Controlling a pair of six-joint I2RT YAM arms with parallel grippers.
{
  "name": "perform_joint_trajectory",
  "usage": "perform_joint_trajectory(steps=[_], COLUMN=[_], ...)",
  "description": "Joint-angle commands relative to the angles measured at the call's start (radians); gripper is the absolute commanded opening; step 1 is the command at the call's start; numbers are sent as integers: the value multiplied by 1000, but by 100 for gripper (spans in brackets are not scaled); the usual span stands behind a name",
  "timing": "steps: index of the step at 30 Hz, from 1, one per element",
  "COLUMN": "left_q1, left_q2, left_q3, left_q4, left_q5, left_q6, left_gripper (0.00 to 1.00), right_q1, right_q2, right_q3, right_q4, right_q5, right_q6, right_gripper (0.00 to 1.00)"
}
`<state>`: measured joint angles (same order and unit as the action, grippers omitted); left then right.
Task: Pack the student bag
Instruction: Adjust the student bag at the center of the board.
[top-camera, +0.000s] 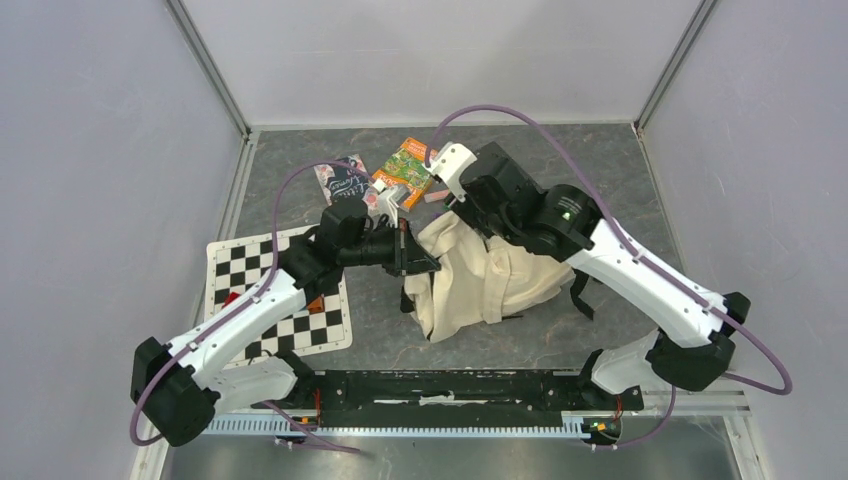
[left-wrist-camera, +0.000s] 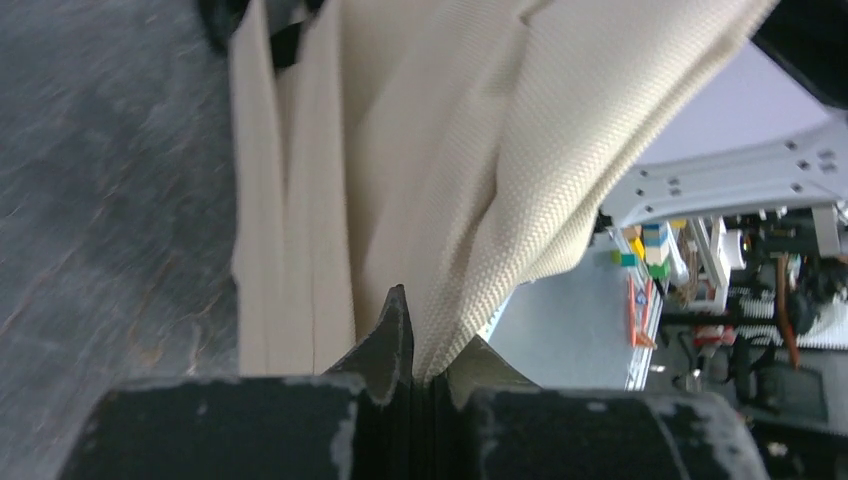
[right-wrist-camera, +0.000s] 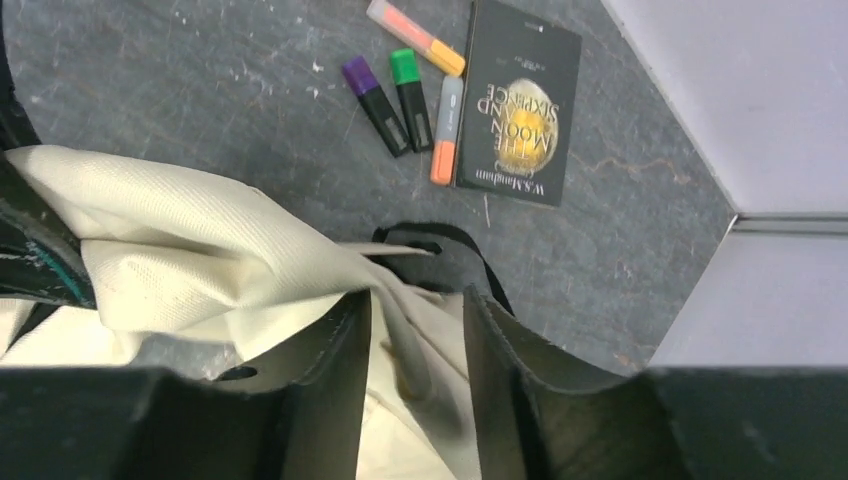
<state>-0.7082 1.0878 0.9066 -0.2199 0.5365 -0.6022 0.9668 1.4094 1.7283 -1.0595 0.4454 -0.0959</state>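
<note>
The student bag (top-camera: 482, 278) is a cream fabric backpack, crumpled at the middle of the table, with a black strap (top-camera: 580, 295) hanging on its right. My left gripper (top-camera: 418, 257) is shut on the bag's left edge. In the left wrist view (left-wrist-camera: 435, 335) the cream cloth (left-wrist-camera: 440, 150) is pinched between the jaws and stretches away from them. My right gripper (top-camera: 468, 212) is over the bag's far top edge. In the right wrist view (right-wrist-camera: 415, 312) its jaws stand apart, with a loose fold of the bag (right-wrist-camera: 200, 230) between them, not pinched.
A dark book (right-wrist-camera: 520, 100) and several highlighters, among them a purple one (right-wrist-camera: 375, 90), a green one (right-wrist-camera: 410, 85) and an orange one (right-wrist-camera: 447, 130), lie beyond the bag. Two colourful books (top-camera: 405, 170) (top-camera: 340, 178) lie at the back. A checkered mat (top-camera: 278, 295) lies at the left.
</note>
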Motion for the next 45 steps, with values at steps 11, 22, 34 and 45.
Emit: perform_joint_trajectory(steps=[11, 22, 34, 45], left_q1=[192, 411, 413, 412], left_q2=[111, 206, 125, 83], left_q3=[116, 130, 49, -6], left_q4=[-349, -310, -222, -176], left_q5=[-102, 3, -39, -22], left_q6=[311, 330, 460, 507], left_gripper=[2, 2, 2, 2], right_q1=[-23, -28, -259, -471], right_q2=[-26, -232, -411, -418], right_q3=[73, -87, -571, -889], right_q4=[207, 230, 444, 649], right_q5=[159, 234, -199, -557], right_q6=[64, 120, 129, 171], right_gripper=[98, 98, 98, 79])
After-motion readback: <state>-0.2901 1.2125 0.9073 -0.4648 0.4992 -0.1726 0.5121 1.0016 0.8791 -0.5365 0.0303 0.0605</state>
